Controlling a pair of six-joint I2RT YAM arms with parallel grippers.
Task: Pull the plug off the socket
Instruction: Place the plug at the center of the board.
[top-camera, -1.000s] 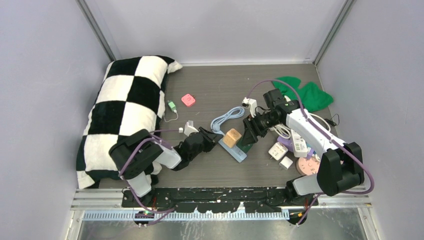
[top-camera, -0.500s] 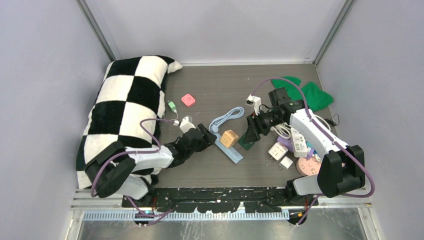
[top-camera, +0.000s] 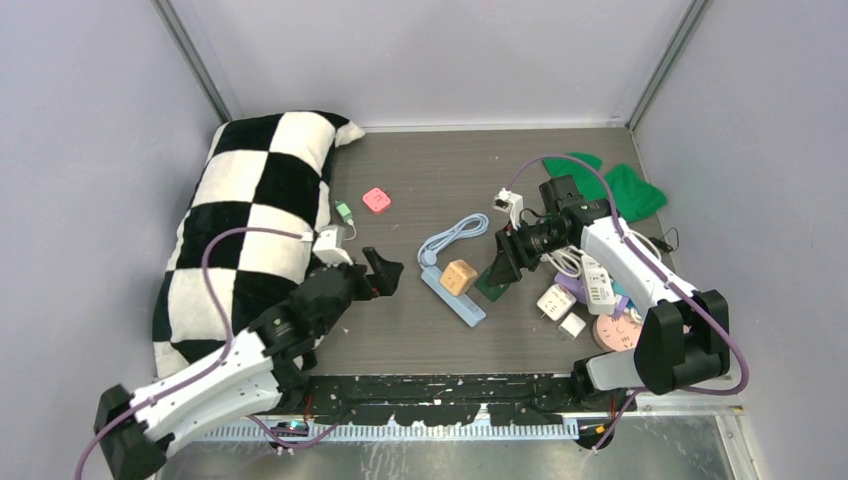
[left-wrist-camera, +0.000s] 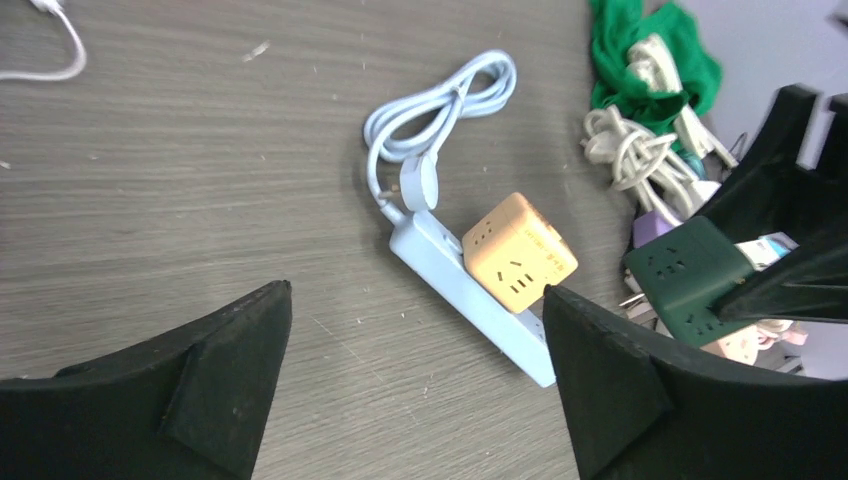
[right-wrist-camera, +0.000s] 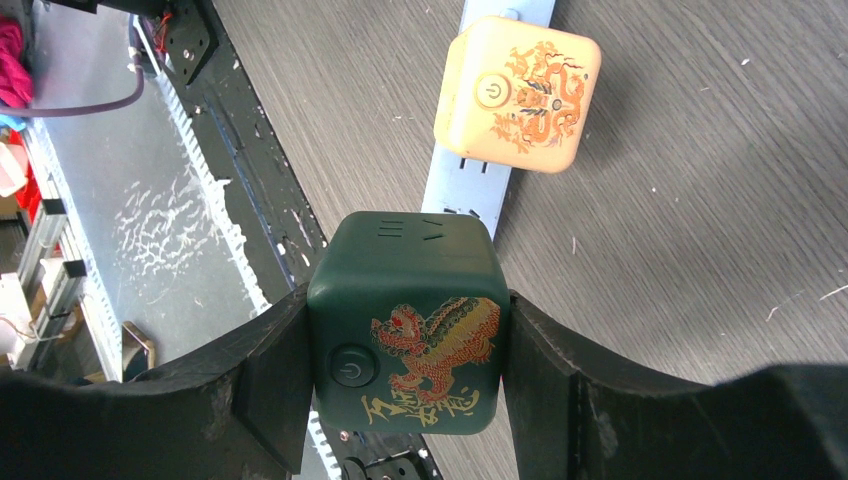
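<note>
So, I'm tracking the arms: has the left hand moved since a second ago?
Yes. The left hand pulled back leftward, away from the blue power strip, toward the pillow.
</note>
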